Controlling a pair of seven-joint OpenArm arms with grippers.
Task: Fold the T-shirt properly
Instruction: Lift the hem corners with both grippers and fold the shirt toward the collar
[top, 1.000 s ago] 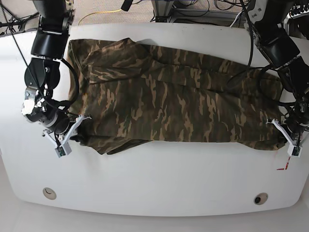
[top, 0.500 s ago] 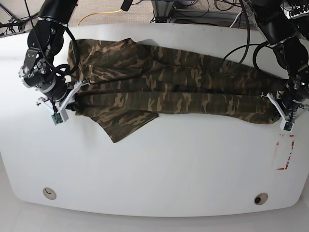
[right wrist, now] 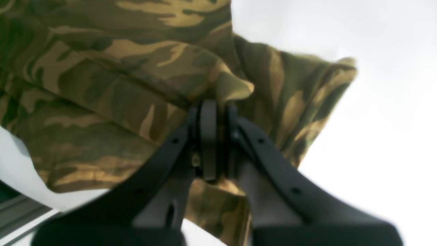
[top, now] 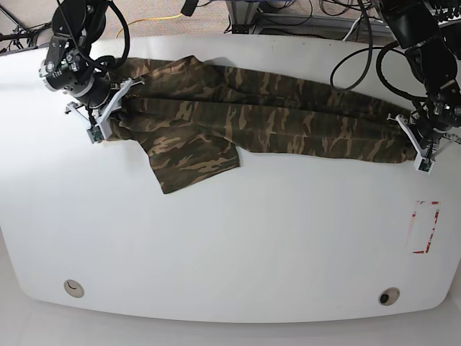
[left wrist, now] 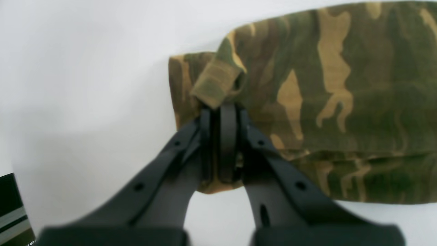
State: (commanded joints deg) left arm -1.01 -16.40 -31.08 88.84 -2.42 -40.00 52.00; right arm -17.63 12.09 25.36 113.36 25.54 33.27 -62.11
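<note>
Two claws are pinching the T-shirt (top: 252, 115) at its opposite ends, and it is lying stretched as a long narrow band across the far part of the white table (top: 238, 245). On the base view's left, the right claw (top: 108, 112) is clenching a bunched fold of camouflage cloth, and the right wrist view is showing its black fingers (right wrist: 208, 136) pressed tight together with fabric (right wrist: 112, 85) squeezed between them and more cloth spilling out below the grip. Over on the base view's right, the left claw (top: 416, 140) is doing the same at the other end: the left wrist view is catching its two dark fingers (left wrist: 227, 136) closed on the shirt's edge (left wrist: 307, 102), with a small tan ribbed bit of cloth (left wrist: 215, 83) poking up just above the fingertips. One loose flap of the shirt (top: 191, 158) is hanging out toward the near side, lying flat on the table below the main band, closer to the right claw's end. Cloth between the two grips is looking layered, with long creases running along its length. Near the table's right edge a red marking (top: 425, 227) is sitting well apart from the shirt, and two round holes (top: 73, 288) are showing along the near edge.
</note>
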